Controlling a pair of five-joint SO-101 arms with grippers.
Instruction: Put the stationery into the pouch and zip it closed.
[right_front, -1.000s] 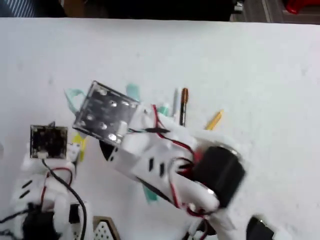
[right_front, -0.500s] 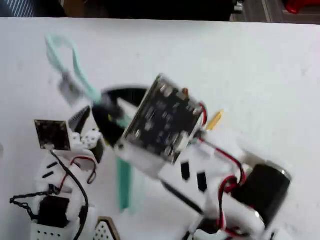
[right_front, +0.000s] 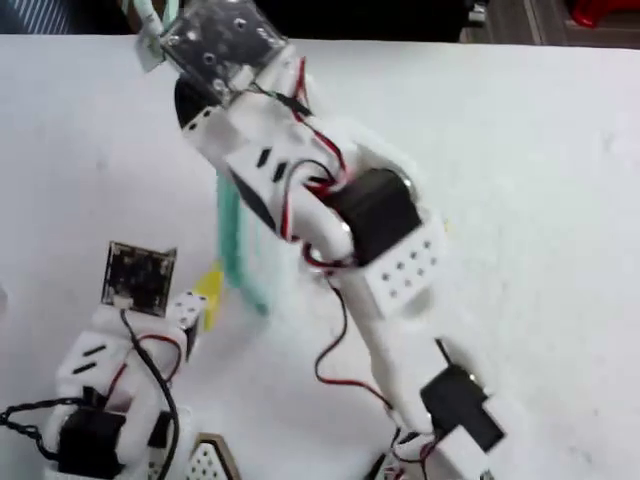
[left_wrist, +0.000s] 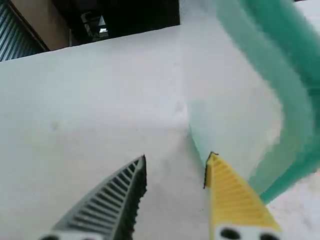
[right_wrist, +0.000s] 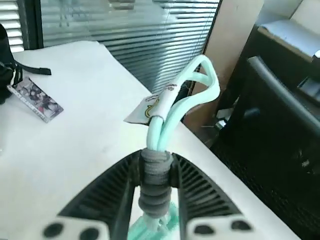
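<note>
**Pouch hoisted off the table by its loop**

The pouch (right_front: 236, 250) now hangs in the air, where a second ago it lay flat on the table (right_front: 520, 150) under the right arm. Its mint loop (right_wrist: 187, 90) has swung from mid-table to the far edge, with the tag (right_wrist: 145, 107) dangling beside it. The right pincer (right_wrist: 156, 159) is clamped on the loop's wrapped base and has risen and stretched away in that time. The left pincer (left_wrist: 176, 159), fingers apart and empty, has shifted nearer. Its yellow finger (left_wrist: 230, 200) sits just beside the pouch's hanging end. I judge this a repositioning: the hanging pouch offers the left arm a wall to grip, so the mouth can be opened before any stationery goes in.
</note>
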